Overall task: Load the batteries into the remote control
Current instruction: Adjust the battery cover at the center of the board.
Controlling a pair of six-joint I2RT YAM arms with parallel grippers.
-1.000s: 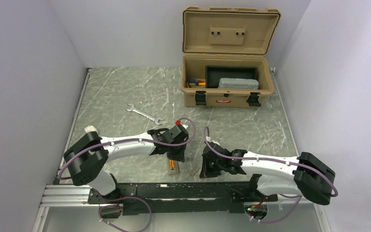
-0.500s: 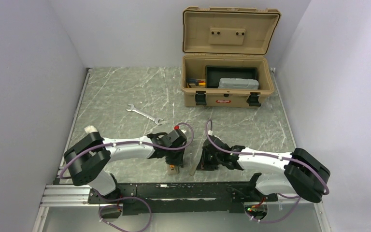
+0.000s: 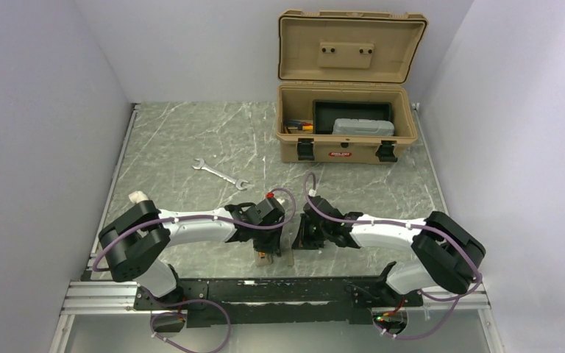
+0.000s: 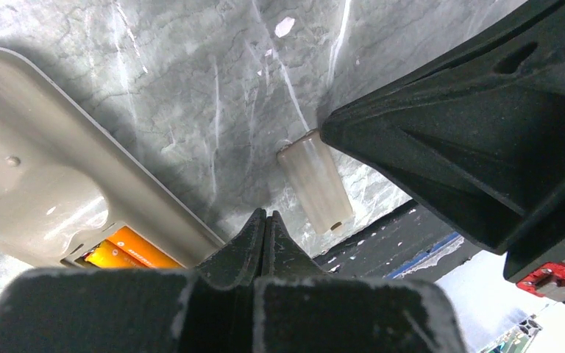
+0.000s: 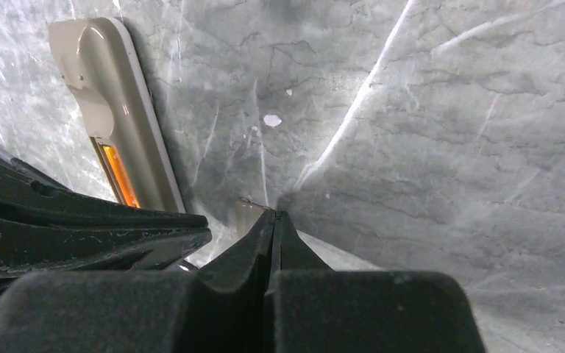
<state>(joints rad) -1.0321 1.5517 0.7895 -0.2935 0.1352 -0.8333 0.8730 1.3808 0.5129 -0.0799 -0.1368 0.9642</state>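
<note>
Remote control [image 4: 37,184] lies just left of my left end effector [image 4: 265,219], long axis slanting away leftward, battery [image 4: 129,250] showing in bay. Right end effector [image 5: 275,219] stands farther off; both pressed together, empty.

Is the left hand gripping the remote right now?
No, the left hand is shut on nothing, and the remote lies beside it.
</note>
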